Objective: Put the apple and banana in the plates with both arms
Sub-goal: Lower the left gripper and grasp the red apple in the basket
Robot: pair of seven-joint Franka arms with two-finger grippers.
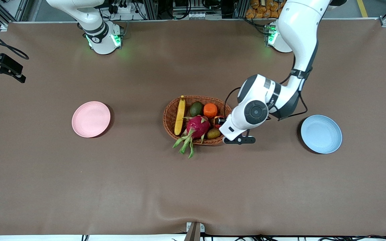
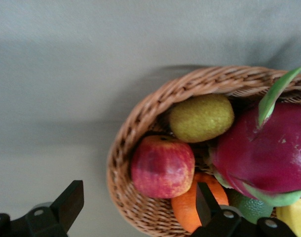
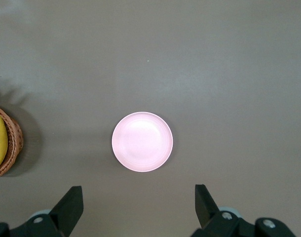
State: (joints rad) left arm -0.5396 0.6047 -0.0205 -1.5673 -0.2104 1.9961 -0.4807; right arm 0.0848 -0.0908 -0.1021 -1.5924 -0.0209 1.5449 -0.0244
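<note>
**Both grippers open, fruit in basket**

Frame centre: wicker basket (image 1: 170, 117) w/ dragon fruit (image 1: 198, 126), apple (image 2: 162, 167) and banana (image 1: 180, 115). Left gripper (image 2: 135, 205) over basket's end toward the left arm, jaws wide, apple betw. fingers, not gripped. Blue plate (image 1: 321, 134) frame right, pink plate (image 1: 90, 119) frame left. Right gripper (image 3: 138, 205) high over pink plate, jaws apart, holding nothing

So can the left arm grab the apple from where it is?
Probably yes. The left gripper is open over the basket's edge, and the apple sits uncovered near the rim. The kiwi and orange crowd close, though.
</note>
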